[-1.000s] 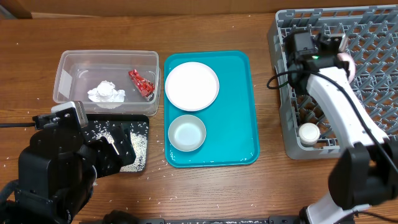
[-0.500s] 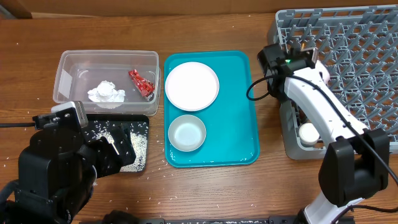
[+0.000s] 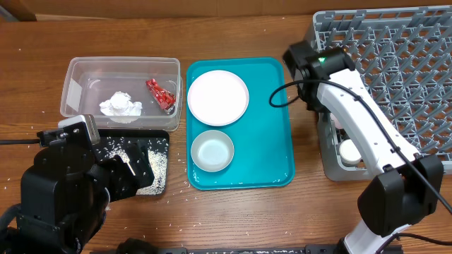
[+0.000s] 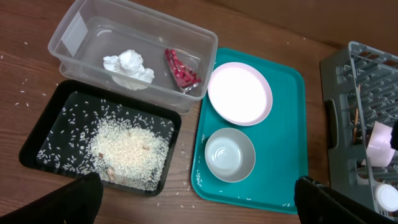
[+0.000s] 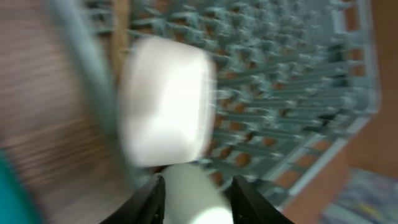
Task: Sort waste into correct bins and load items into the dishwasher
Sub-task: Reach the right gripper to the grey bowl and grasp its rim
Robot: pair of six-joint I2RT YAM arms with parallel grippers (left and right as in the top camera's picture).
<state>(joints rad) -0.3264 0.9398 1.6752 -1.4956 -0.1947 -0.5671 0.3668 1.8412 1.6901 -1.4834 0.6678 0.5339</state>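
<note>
The clear tub [image 3: 74, 70] holds the white tissue wad [image 3: 120, 106] and the red wrapper [image 3: 161, 94]. The black tray [image 4: 53, 124] holds a heap of rice [image 4: 130, 148]. The white plate [image 3: 217, 97] and a small bowl [image 3: 212, 150] sit on the teal tray. The grey dish rack [image 3: 417, 63] holds a pale-pink bowl [image 4: 379, 138], the white cup [image 3: 348, 149] and the chopsticks [image 4: 357, 124]. My right gripper [image 3: 300, 58] is open and empty at the rack's left edge; its blurred wrist view shows the bowl [image 5: 165, 99] and the cup [image 5: 189, 199]. My left gripper [image 4: 198, 186] is open and empty above the table's front.
The teal tray [image 3: 272, 127] lies between the bins and the rack. Loose rice grains [image 4: 239, 195] are scattered on it and on the wooden table around the black tray. My left arm [image 3: 63, 190] covers part of the black tray in the overhead view.
My right arm has swung left from over the rack to its left edge, near the teal tray. The left arm has not moved.
</note>
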